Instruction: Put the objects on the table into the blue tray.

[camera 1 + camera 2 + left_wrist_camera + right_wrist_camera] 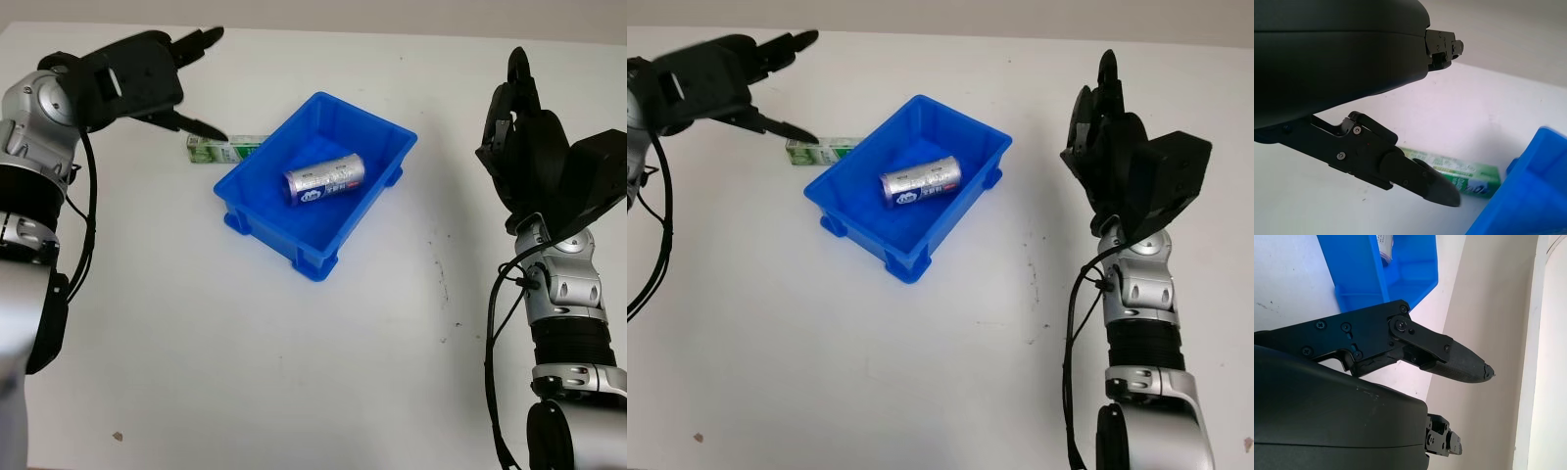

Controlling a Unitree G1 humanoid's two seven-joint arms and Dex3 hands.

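Head view: left hand [186, 83] open, poised above the green box [227, 149], which lies just beside the blue tray [382, 132]; can [324, 179] inside. Left wrist: a fingertip [1442, 192] over the box. Right hand [1107, 147] open, raised, well apart.

Blue tray [390, 138], silver can [325, 180] w/ print, green box [220, 149].

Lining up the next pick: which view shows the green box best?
The left wrist view: the green box lies close, beside the blue tray, under the open left hand. Both eye views show it small, partly hidden behind that hand's fingers and the tray's rim.
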